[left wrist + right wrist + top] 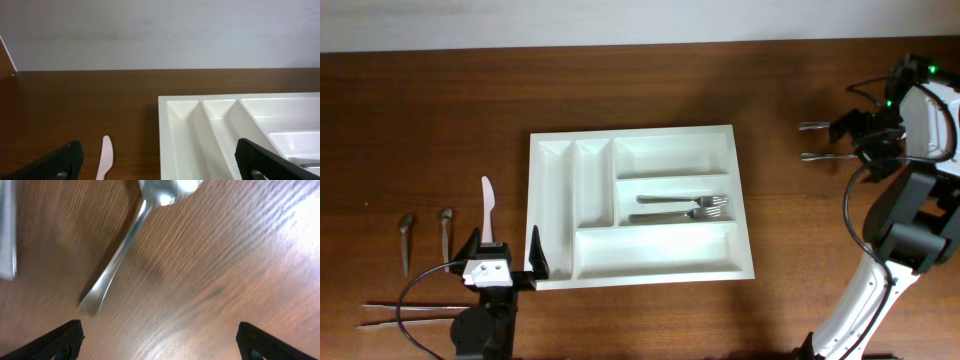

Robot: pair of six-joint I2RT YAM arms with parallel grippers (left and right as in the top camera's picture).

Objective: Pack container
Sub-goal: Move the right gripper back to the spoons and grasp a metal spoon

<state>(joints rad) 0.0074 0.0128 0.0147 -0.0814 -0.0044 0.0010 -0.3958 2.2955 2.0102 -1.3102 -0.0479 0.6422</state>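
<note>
A white cutlery tray (552,145) lies mid-table with two metal forks (680,207) in its middle compartment. A white plastic knife (488,203) lies just left of the tray and also shows in the left wrist view (106,156). My left gripper (504,252) is open and empty at the tray's front left corner, one finger over the tray (165,102) and one beyond the knife. My right gripper (856,142) is open and empty over bare table at the far right. A metal spoon (127,240) lies just ahead of it.
Two metal utensils (820,127) (820,157) lie at the far right beside my right gripper. Two small dark spoons (406,240) (446,230) lie at the left. Two long thin utensils (395,312) lie near the front left edge.
</note>
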